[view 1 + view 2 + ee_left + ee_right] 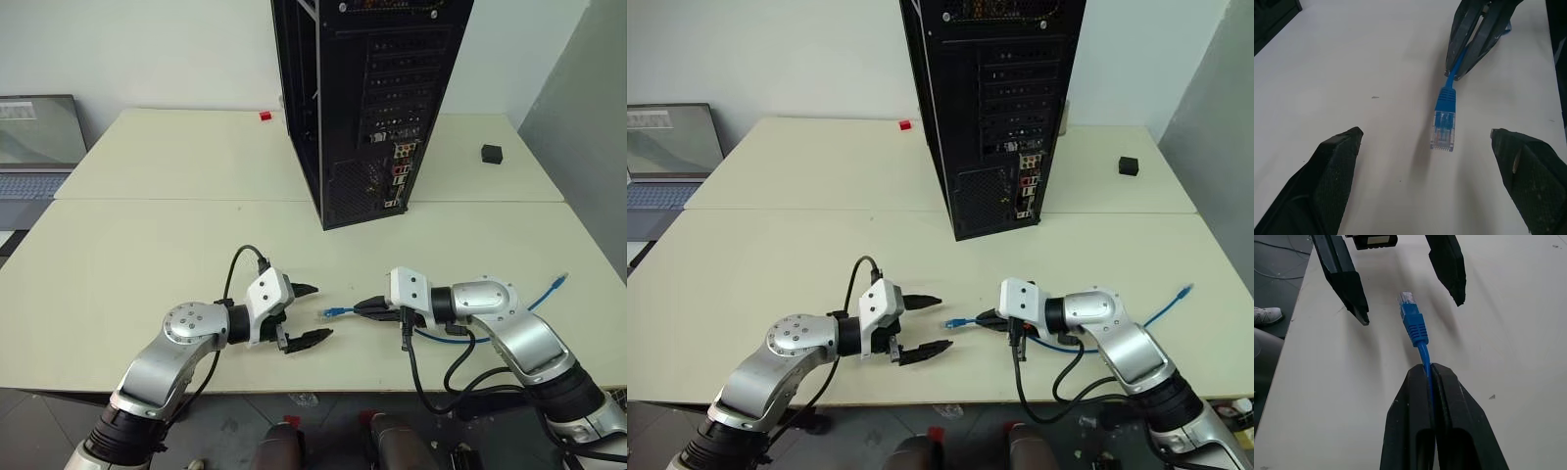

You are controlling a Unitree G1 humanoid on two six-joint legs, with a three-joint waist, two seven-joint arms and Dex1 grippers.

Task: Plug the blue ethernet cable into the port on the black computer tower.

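The job is only begun: the blue ethernet cable [338,312] is picked up near one plug, but nothing is plugged in yet, and the black computer tower [367,98] stands well apart at the far side of the table [147,235].

On the left, the left hand [306,315] is spread wide and grasps nothing. Its two fingers [1332,171] flank the cable's clear plug [1443,132], which points toward it and lies between them without touching either.

To the right, the right hand [367,307] is clenched on the blue ethernet cable just behind the plug's blue boot, holding that end just above the table. The rest of the cord trails off behind the right arm to its other plug [559,281] near the table's right edge.

What is left, as I judge it: carrying the plug to the tower's rear connectors [399,176] and seating it in the port, which is too small here to pick out.
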